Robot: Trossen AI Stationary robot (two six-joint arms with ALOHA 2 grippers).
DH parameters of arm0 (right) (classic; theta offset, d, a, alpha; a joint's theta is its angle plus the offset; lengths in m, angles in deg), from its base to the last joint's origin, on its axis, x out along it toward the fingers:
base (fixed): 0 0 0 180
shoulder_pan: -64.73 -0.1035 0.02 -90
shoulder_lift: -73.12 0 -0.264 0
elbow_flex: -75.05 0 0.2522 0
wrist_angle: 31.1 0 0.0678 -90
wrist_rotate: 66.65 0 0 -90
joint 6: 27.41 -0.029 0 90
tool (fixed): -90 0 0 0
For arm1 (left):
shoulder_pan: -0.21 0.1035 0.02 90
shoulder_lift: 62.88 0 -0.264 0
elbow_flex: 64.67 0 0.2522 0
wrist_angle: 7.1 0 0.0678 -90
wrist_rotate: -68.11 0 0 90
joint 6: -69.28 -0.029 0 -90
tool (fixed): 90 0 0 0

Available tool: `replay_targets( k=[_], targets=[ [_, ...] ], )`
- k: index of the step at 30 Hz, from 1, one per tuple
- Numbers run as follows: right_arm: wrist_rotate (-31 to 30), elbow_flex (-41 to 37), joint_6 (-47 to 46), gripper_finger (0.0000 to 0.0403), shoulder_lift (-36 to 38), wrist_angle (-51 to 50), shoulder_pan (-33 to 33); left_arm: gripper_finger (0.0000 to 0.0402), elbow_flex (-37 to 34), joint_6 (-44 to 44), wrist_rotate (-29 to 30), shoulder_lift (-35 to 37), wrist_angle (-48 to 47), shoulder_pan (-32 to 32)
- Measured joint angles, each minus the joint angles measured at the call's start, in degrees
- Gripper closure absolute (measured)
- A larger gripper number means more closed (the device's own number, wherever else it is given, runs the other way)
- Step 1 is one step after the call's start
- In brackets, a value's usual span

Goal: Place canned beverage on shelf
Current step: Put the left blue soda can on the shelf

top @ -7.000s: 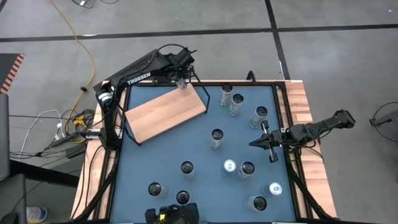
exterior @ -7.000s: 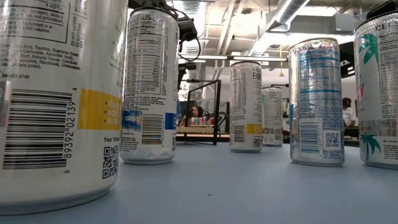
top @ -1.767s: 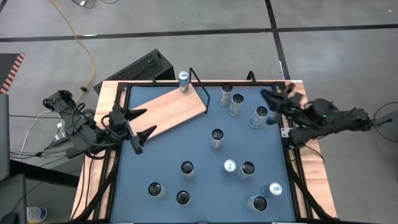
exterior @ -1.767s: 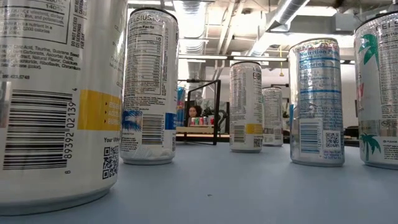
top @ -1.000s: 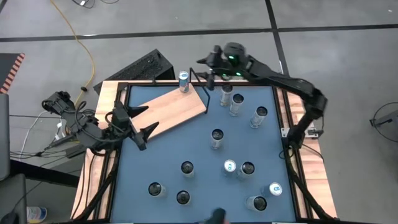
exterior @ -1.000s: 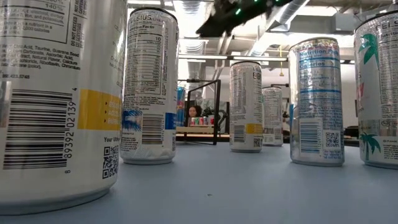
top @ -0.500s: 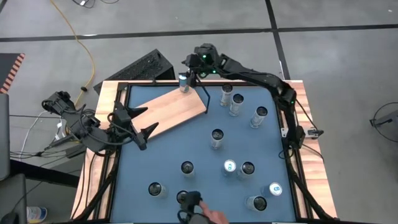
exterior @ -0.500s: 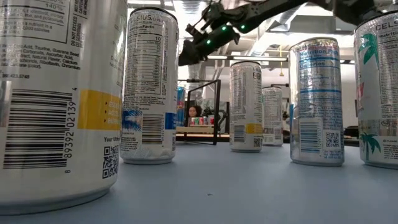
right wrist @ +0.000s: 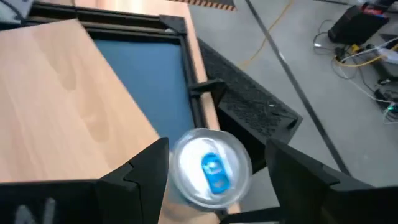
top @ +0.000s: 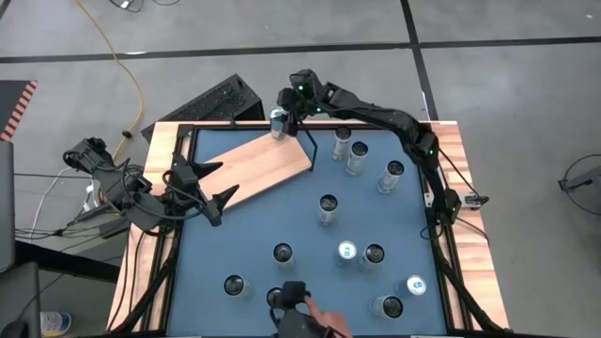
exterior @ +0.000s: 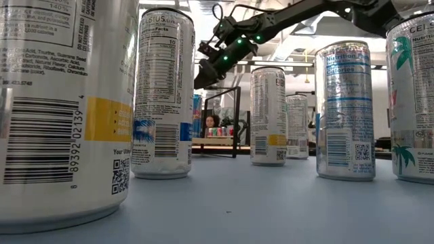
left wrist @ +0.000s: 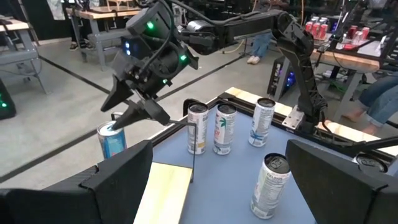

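The shelf, a pale-wood board (top: 254, 169) with a black wire frame (top: 306, 141) at its far right end, lies slanted on the blue tabletop at the far left. A blue can (top: 277, 122) stands upright on the board's far corner, next to the frame; it also shows in the left wrist view (left wrist: 112, 142). My right gripper (top: 285, 111) is open just above this can, pointing slantwise, one finger on either side of the can's top (right wrist: 211, 167). I see no touch. My left gripper (top: 228, 180) is open and empty at the table's left edge, by the board's near left end.
Several silver cans stand upright on the blue tabletop, among them three near the far edge (top: 357, 155) and others toward the near right (top: 374, 255). A person's hand (top: 305, 317) reaches in over the near edge at a can (top: 277, 299). A black box (top: 221, 99) lies beyond the far edge.
My right gripper has swung toward the table's left along the far edge and come over the blue can on the shelf. A person's hand has come in over the near edge to a can there. The blue can has been set down on the board.
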Motion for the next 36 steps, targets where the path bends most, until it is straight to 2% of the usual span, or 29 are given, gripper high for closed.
replay_targets(
  k=[10,18,29,36],
  targets=[
    [-0.46,0.00,2.95,0.0148,-0.01,-2.63,0.39,0.0047,0.00,0.46,0.00,0.00,-0.05,0.00],
    [-3.24,0.00,5.97,0.0148,0.04,-2.90,-0.41,0.0047,0.00,0.46,0.00,0.00,-0.22,0.00],
    [-3.20,-0.02,6.36,0.0148,0.49,-2.00,-1.50,0.0047,0.00,0.97,0.00,0.00,-0.88,0.00],
    [-3.39,-0.02,10.50,0.0148,0.49,-2.87,-2.61,0.0047,0.00,3.37,0.02,0.00,-3.15,0.01]
  ],
)
